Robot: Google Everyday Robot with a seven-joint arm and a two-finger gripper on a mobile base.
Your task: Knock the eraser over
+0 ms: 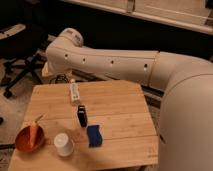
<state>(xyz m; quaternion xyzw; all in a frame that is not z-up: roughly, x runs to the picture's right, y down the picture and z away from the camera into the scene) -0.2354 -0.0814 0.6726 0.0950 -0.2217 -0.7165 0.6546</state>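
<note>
Slim black eraser (82,115) upright on wooden table (125,107); gripper (51,73) beyond far edge, state unclear

My arm (115,65) wears a smooth, pale plastic shell, faintly glossy. The table (120,100) is matt, grained wood. On it, the eraser (82,116) looks matt black, the pad (94,136) porous blue. My gripper (51,72) hangs beyond the table's far-left edge.

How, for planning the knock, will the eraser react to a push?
Standing on its narrow end, the eraser will probably tip easily. It is small, so likely light, and may slide on the smooth wooden table if pushed low. The tool seems to sit beyond the table's far edge, away from the eraser.
</note>
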